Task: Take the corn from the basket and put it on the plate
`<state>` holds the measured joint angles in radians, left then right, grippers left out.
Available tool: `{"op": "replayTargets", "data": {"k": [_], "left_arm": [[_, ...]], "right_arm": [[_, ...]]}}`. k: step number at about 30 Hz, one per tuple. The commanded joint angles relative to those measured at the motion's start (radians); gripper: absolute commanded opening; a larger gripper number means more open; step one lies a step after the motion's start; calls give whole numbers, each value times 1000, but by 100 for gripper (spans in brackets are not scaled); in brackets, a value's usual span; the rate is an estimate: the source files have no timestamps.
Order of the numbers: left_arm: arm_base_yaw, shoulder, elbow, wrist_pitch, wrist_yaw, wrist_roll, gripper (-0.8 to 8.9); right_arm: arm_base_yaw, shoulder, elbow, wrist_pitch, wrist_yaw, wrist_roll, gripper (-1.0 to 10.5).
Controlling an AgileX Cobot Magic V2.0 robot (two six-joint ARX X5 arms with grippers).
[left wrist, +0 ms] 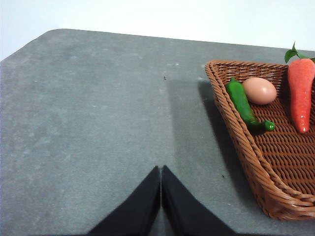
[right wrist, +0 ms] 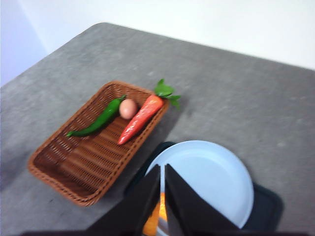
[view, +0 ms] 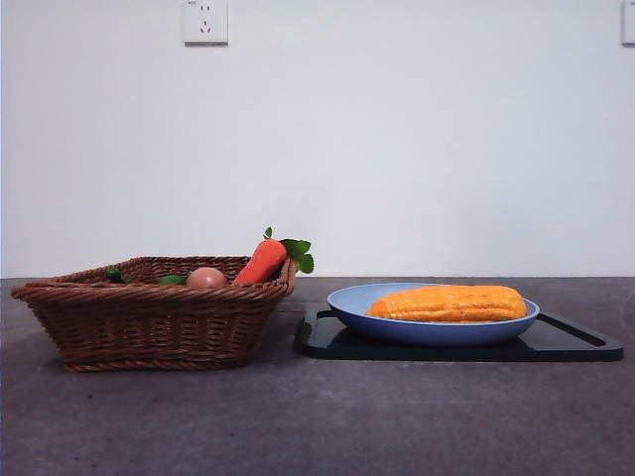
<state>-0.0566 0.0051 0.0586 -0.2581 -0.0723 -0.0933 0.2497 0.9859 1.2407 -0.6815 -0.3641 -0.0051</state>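
The orange-yellow corn (view: 448, 303) lies lengthwise on the light-blue plate (view: 437, 332), to the right of the brown wicker basket (view: 149, 317). Neither arm shows in the front view. My right gripper (right wrist: 163, 168) hangs shut high above the plate (right wrist: 206, 182), holding nothing. Only a sliver of the corn (right wrist: 151, 223) shows behind its jaws. My left gripper (left wrist: 161, 169) is shut and empty over bare table, apart from the basket (left wrist: 275, 162) and on the side away from the plate.
In the basket (right wrist: 83, 167) lie a carrot (view: 260, 263) with green leaves, a pinkish-brown ball (view: 205, 278) and a green pepper (left wrist: 243, 103). The plate rests on a flat black tray (view: 566, 342). A white wall stands behind the grey table.
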Motion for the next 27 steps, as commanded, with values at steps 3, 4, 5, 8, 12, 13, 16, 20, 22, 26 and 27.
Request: {"op": "replayTargets", "data": {"k": [3,4,5,8,12,13,16,20,22,26,27], "left_arm": [[0,-2,-6,-30,1,-4,6],[0,-2,-6,-30,1,-4,6],[0,-2,-6,-30,1,-4,6],[0,-2,-6,-30,1,-4,6],[0,-2,-6,-30,1,-4,6],[0,-2,-6,-30,1,-4,6],[0,-2,-6,-30,1,-4,6],[0,-2,-6,-30,1,-4,6],[0,-2,-6,-30,1,-4,6],[0,-2,-6,-30,1,-4,6],[0,-2,-6,-30,1,-4,6]], "right_arm": [[-55,-67,-17,53,10,-66,2],[-64,-92,-45,89,9,-66,2],[-73,-119,-80,130,9,-58,2],[-108,-216,-213,262,9,-34,2],[-162,-357,-414,427,12,-13,2],[-173,-397,-469,467,24,-6,2],[-193,-499,-606,554,74,-2,2],[-200,-628,-777,653,146,13,2],[-200,-684,-853,691,163,34,2],[-200,-783,-999,746,185,64,2],[-200,-801,-1030,756,197,76,2]]}}
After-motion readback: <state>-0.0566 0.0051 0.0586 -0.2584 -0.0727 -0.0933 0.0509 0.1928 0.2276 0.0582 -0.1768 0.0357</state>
